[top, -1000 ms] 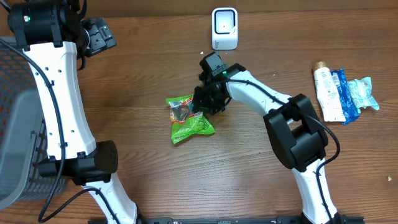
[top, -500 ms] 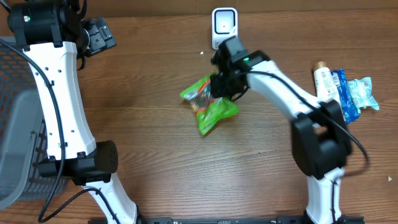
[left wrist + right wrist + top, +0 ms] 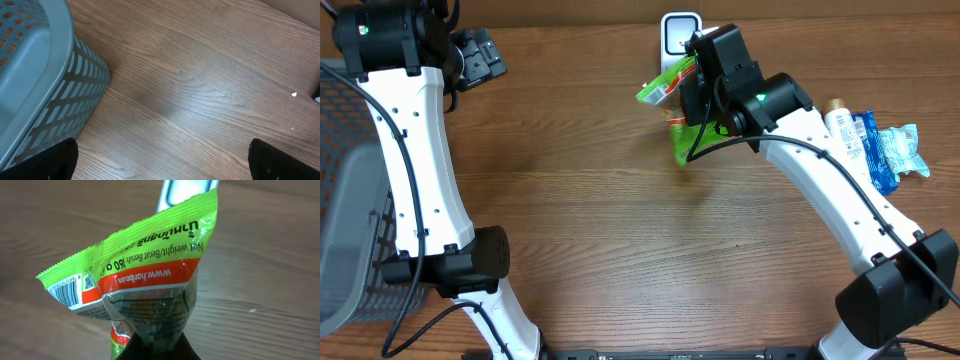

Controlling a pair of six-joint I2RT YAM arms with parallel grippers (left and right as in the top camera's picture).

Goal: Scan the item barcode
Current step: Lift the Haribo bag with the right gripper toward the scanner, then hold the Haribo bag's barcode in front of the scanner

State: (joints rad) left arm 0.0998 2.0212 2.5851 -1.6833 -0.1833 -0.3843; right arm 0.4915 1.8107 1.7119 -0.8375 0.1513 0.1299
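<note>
The item is a green and orange snack bag (image 3: 665, 90), lifted off the table with my right gripper (image 3: 700, 100) shut on its middle. It hangs just in front of the white scanner (image 3: 678, 32) at the back centre. In the right wrist view the bag (image 3: 145, 270) fills the frame, its barcode (image 3: 65, 292) sits on the left corner, and my right gripper (image 3: 157, 349) pinches the clear middle. The scanner (image 3: 176, 190) peeks out behind the bag's top edge. My left gripper (image 3: 480, 55) hovers open at the far left, with its fingertips (image 3: 62, 160) wide apart over bare wood.
A grey mesh basket (image 3: 345, 200) stands at the left edge, and its wall (image 3: 60, 85) shows in the left wrist view. A white tube (image 3: 845, 150) and a blue packet (image 3: 892, 150) lie at the right side of the wooden table.
My right arm has lifted the snack bag from the table's middle and carried it back and to the right, up to the scanner. The left arm has not moved.
</note>
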